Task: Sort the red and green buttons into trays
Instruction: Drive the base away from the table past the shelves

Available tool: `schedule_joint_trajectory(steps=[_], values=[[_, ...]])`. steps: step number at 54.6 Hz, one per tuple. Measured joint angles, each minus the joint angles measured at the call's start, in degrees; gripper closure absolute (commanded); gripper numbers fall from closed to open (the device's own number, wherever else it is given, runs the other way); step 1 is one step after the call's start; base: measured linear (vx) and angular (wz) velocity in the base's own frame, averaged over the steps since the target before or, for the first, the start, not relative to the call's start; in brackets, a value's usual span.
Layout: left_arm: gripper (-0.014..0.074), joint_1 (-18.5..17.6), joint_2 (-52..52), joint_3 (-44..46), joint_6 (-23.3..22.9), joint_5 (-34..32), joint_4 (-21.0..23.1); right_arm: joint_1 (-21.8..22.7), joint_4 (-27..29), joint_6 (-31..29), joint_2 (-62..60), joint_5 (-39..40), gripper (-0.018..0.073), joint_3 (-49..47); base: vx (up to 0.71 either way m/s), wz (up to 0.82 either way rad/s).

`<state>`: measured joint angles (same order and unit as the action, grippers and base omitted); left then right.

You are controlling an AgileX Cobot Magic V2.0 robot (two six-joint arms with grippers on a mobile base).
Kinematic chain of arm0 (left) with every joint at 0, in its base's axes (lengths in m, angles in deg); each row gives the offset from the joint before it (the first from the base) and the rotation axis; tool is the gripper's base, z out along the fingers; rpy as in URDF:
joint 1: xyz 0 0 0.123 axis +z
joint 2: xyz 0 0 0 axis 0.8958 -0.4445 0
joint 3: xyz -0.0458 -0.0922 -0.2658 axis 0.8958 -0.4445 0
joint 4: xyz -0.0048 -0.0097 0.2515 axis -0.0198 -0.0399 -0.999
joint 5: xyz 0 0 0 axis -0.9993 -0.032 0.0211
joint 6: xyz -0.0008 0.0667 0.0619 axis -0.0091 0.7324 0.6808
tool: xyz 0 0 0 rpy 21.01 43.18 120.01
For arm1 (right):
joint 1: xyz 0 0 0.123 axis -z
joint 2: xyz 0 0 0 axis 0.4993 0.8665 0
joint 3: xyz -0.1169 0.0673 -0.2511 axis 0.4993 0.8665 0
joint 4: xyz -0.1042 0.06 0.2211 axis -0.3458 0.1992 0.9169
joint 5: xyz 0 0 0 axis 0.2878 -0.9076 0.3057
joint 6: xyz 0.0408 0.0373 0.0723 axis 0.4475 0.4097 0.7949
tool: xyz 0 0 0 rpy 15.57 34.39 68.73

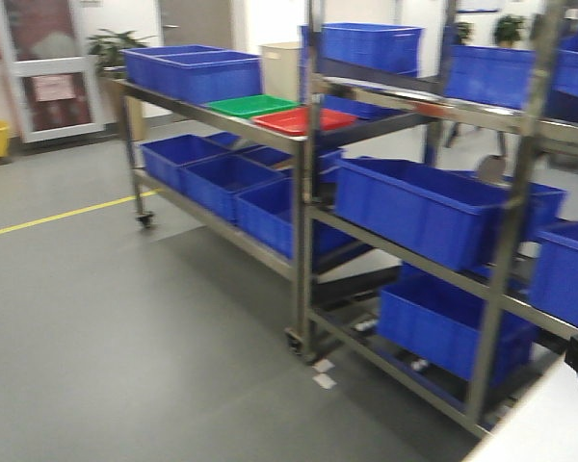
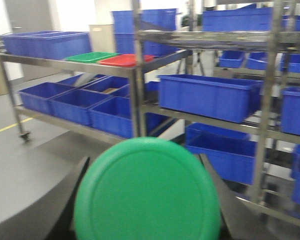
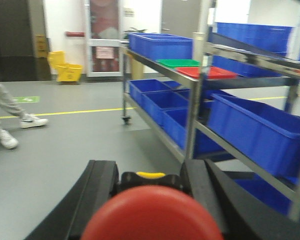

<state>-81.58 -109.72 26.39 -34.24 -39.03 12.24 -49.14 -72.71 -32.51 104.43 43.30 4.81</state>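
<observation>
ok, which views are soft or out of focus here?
Front-facing view: motion blur throughout, worst on the right-hand blue plastic crates. Left wrist view: round green plastic button cap too close, defocused; background also soft. Right wrist view: round red plastic button cap likewise soft; background clearer.

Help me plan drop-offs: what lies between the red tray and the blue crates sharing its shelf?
The green tray lies between them, plainest in the front view.

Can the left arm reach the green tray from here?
Probably not yet. The green tray lies on the cart's top shelf, far across open floor from the left gripper holding the green button. Nothing covers it; drive closer first.
</observation>
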Motion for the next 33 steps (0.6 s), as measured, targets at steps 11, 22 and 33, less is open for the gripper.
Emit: schedule_joint_trajectory(steps=[11,22,33], values=[[0.0596,0.0,0.0,0.0,0.0,0.0,0.0,0.0,0.0,0.0,0.0,0.0,0.0568,0.0,0.18,0.66],[0.0596,0.0,0.0,0.0,0.0,0.0,0.0,0.0,0.0,0.0,0.0,0.0,0.0568,0.0,0.19,0.64],[0.0596,0.0,0.0,0.0,0.0,-0.06,0.0,0.0,0.0,0.0,0.0,-0.01,0.0568,0.0,0.21,0.57]])
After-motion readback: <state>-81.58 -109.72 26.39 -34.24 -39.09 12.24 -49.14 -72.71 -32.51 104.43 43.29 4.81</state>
